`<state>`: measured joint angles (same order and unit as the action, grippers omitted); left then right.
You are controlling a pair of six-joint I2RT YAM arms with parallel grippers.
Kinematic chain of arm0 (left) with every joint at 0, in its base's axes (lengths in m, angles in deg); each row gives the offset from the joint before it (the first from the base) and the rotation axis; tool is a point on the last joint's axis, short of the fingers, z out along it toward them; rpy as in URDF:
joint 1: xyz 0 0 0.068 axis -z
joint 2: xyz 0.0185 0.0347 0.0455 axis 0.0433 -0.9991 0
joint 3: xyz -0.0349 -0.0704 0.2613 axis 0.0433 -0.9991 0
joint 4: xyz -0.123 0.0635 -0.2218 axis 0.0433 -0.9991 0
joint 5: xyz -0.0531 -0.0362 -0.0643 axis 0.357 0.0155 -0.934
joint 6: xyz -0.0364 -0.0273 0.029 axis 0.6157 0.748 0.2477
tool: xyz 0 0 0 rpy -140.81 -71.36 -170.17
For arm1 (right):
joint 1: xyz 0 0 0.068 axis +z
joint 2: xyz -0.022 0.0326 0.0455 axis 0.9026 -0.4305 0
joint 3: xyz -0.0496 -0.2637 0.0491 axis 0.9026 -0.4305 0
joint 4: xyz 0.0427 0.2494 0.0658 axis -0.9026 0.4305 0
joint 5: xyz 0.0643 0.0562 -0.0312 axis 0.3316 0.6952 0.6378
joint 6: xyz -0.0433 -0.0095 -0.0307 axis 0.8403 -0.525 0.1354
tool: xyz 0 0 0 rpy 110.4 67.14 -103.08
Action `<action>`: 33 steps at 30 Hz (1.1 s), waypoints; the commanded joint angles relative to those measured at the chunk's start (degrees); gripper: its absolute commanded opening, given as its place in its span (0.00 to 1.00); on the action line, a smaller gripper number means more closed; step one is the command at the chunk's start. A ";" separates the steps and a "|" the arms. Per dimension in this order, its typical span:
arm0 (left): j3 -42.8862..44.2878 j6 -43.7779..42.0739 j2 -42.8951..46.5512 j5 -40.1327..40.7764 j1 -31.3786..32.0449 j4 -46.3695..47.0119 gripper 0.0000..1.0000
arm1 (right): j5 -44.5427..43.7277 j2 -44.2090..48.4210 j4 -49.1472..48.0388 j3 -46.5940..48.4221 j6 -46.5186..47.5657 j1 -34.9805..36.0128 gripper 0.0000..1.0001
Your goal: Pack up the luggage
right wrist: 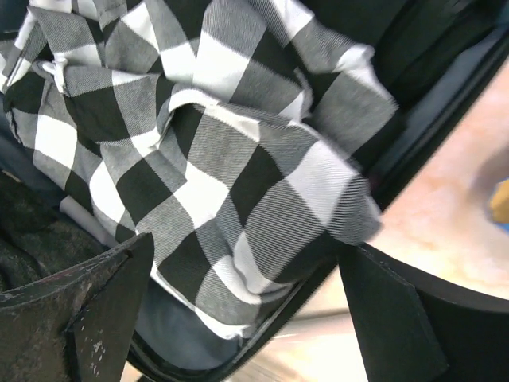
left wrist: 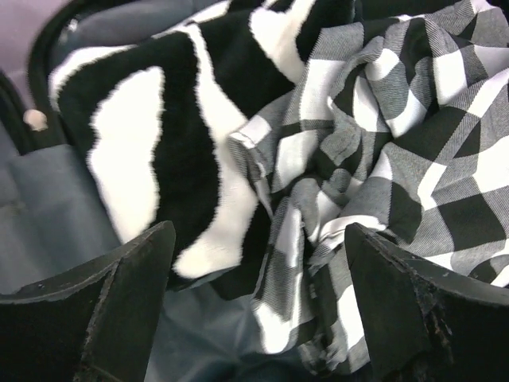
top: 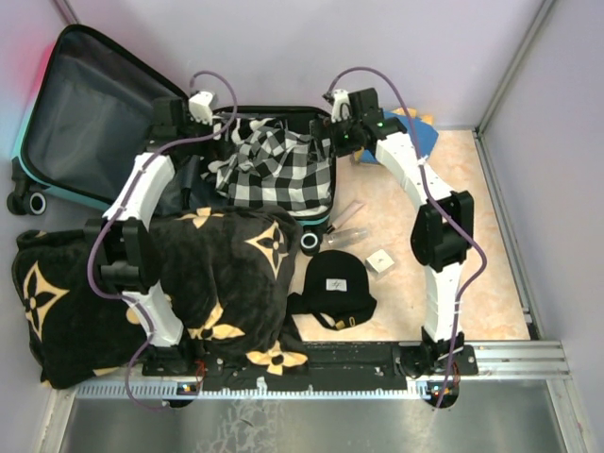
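Top camera first. Got the luggage (top: 90,113) flopped open at the far left of the table (top: 491,236), lid swung out into the back-left corner, base half lying toward the middle. Stuffed into that base half: a black-and-white checked garment (top: 278,170), bunched up and reaching the right rim. Parked over the base's left rim, the left end effector (top: 215,121); over the right rim, the right end effector (top: 332,127). Sprawled across the near-left side, under the left arm, a black blanket with tan flowers (top: 217,264), butting right up against the base's near edge. Just right of it, a black cap (top: 335,283) and a small white box (top: 380,260). Plenty of bare table further right, out to the wall.

Left wrist next. Spread wide, fingers (left wrist: 119,302) gripping nothing, hanging just above the checked garment and a fuzzy black-and-white striped fabric (left wrist: 143,143) to its left. Grey lining (left wrist: 48,215) peeking out at the left edge.

Right wrist last. Also spread wide and holding nothing, poised over the garment's corner where it meets the dark rim (right wrist: 413,159). Pale table beyond that rim.
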<state>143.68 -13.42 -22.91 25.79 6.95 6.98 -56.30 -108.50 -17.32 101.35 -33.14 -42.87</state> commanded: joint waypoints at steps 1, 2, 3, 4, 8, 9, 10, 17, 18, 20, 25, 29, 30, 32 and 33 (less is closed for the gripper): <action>2.95 -7.26 3.57 -8.77 -2.57 -4.54 0.91 | -0.38 4.95 5.89 6.49 9.15 -1.00 0.92; 2.74 -9.94 3.96 -12.77 -2.54 -4.97 0.89 | 1.33 5.59 5.39 5.65 10.35 -0.58 0.87; 2.54 -11.05 4.08 -16.34 -2.35 -5.26 0.87 | 2.30 6.19 4.87 4.67 11.34 0.01 0.78; 2.28 -11.30 3.92 -19.06 -2.17 -5.31 0.84 | 2.57 6.67 4.41 3.45 12.23 0.67 0.71; 3.31 -10.26 0.97 -22.83 -0.47 -6.61 0.69 | 2.88 5.79 4.25 0.93 14.14 3.29 0.50; 3.28 -10.25 0.15 -23.00 -0.12 -6.73 0.68 | 2.06 5.09 3.85 0.50 14.47 3.67 0.47; 3.05 -10.23 -0.51 -22.94 0.18 -6.83 0.66 | 0.64 4.28 3.25 -0.04 14.34 3.76 0.44; 1.04 -11.83 -6.15 -18.53 0.55 -8.78 0.55 | -10.33 -4.30 0.32 0.13 15.60 3.78 0.32; 1.24 -12.15 -7.09 -17.32 0.54 -9.37 0.53 | -10.57 -5.77 0.08 1.34 15.52 3.80 0.32; 1.62 -12.79 -9.43 -14.56 0.47 -10.87 0.50 | -10.01 -9.35 0.60 5.31 15.28 3.85 0.33; 1.33 -11.74 -12.29 -10.64 -1.28 -13.85 0.44 | -7.01 -18.98 2.59 13.41 15.04 5.07 0.45; -0.22 -12.01 -12.29 -8.32 -3.45 -13.65 0.42 | -2.30 -20.83 2.58 14.28 16.62 6.43 0.59; -0.21 -12.32 -12.14 -7.95 -3.79 -13.67 0.42 | -1.01 -20.57 3.22 14.85 16.94 6.38 0.62; 0.50 -12.64 -11.70 -8.32 -3.96 -13.52 0.42 | -0.28 -18.66 5.74 16.10 18.47 6.27 0.67; 0.93 -12.85 -11.64 -8.59 -3.99 -13.45 0.42 | 0.45 -17.84 7.26 16.79 19.53 5.93 0.71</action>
<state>144.27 -24.44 -35.15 13.62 4.55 -5.32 -58.88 -127.95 -15.26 114.16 -17.38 -36.97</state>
